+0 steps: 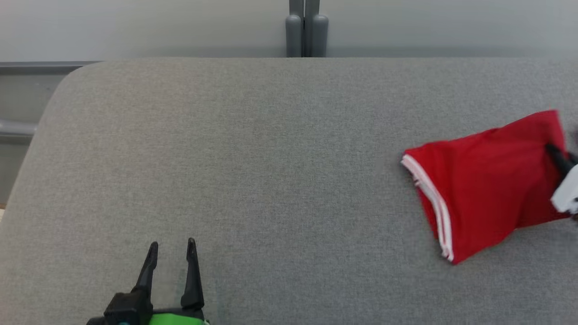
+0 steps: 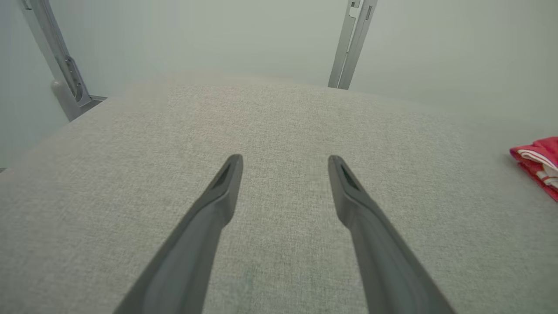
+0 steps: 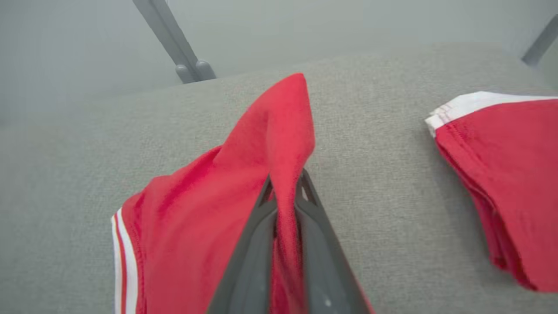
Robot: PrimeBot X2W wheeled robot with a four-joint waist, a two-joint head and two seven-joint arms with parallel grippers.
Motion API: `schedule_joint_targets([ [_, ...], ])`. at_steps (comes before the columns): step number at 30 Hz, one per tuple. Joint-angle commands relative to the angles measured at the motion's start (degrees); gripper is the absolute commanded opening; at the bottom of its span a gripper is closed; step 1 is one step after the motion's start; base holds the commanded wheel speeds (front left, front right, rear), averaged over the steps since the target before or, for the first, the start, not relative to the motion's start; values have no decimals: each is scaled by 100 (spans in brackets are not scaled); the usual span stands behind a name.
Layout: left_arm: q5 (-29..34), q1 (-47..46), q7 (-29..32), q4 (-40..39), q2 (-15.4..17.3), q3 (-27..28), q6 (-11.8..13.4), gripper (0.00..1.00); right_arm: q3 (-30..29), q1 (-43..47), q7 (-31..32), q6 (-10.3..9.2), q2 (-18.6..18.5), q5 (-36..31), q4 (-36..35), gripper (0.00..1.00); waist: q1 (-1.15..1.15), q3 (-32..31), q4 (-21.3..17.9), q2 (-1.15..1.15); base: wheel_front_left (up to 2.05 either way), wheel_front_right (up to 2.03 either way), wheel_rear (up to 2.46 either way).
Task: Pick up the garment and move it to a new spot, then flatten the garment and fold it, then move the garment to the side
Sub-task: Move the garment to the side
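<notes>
The garment is red with white stripes along its hem and lies folded over at the table's right side. My right gripper comes in from the right edge and is shut on the garment's right end. In the right wrist view a ridge of the red garment is pinched between the closed fingers of my right gripper and stands up above them. My left gripper hovers open over bare table at the lower left, far from the cloth. In the left wrist view my left gripper holds nothing, and the garment lies at the far right.
The grey fabric-covered table has a rounded far left corner. A grey post stands behind its far edge. In the right wrist view another piece of red cloth with white trim lies to the right; I cannot tell whether it is the same garment.
</notes>
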Motion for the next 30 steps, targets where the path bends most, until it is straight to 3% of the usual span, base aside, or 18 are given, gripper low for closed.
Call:
schedule_joint_targets([
  [1, 21, -232, -13, -49, 11, -25, -26, 100, -176, -135, 37, -8, -255, 19, -5, 0, 0, 386, -245, 0, 0, 0, 0],
  [4, -23, -499, -12, -106, 9, -157, -51, 100, -595, -433, 118, -7, -839, -110, 139, 0, 0, 666, -260, 0, 0, 0, 0],
  [8, 56, -704, -12, -154, 13, -152, -95, 100, -979, -803, 226, -4, -1321, -321, 380, 0, 0, 943, -222, 0, 0, 0, 0],
  [16, 155, -640, -12, -149, 12, 123, -130, 100, -1323, -1444, 252, -5, -1807, -711, 1095, 3, 0, 1089, -96, 0, 0, 0, 0],
  [17, 155, -634, -12, -148, 10, 123, -141, 100, -1369, -1485, 278, -5, -1840, -803, 1242, 33, 0, 1083, -80, 0, 0, 0, 0],
  [18, 156, -628, -13, -139, 10, 124, -145, 100, -1417, -1504, 276, -6, -1867, -929, 1371, 55, 0, 1062, -68, 0, 0, 0, 0],
  [19, 139, -612, -12, -130, 10, 127, -134, 100, -1475, -1525, 249, -6, -1912, -1129, 1535, 100, 0, 1025, -61, 0, 0, 0, 0],
  [24, -43, -503, -12, -89, 11, 69, -78, 100, -1582, -1553, -483, -6, -1897, -2129, 1685, 100, 0, 796, -51, 0, 0, 0, 0],
  [28, -220, -383, -12, -62, 12, 59, 26, 100, -1625, -1259, -1144, -6, -1467, -2363, 1382, 100, 0, 475, -105, 0, 0, 0, 0],
  [30, -223, -284, -12, -37, 12, 127, 90, 100, -1632, -1039, -1432, -6, -1079, -2386, 1167, 100, 0, 295, -201, 0, 0, 0, 0],
])
